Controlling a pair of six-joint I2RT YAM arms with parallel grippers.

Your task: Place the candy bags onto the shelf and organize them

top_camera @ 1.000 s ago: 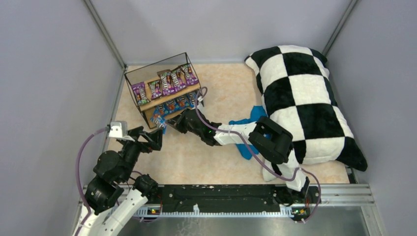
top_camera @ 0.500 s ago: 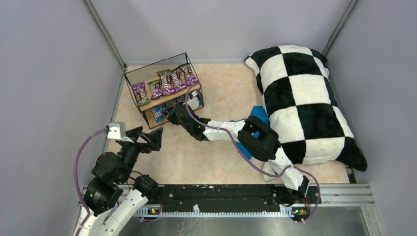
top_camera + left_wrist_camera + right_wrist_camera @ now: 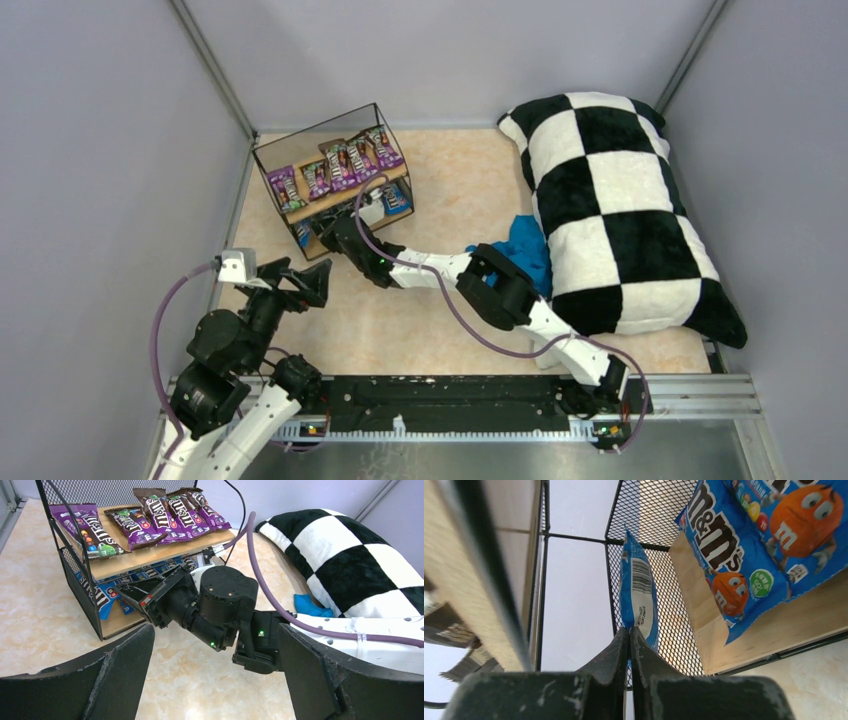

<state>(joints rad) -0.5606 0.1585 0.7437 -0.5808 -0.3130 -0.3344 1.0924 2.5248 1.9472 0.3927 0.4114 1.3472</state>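
While right claw (image 3: 629,632) grips blue bag (image 3: 638,592) on edge, long axis pointing deeper into shelf (image 3: 701,650) lower tier, left claw (image 3: 312,282) gapes empty, farther off

Overhead view and 2 close wrist views share the shelf (image 3: 345,197).

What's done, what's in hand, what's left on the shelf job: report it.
Done: purple candy bags lie in a row on the upper board of the shelf; blue bags lie on the lower one. In hand: the right gripper is shut on one blue bag, on edge inside the lower tier. The left gripper hangs open, empty. Left: set that bag down; I see no loose bags elsewhere.
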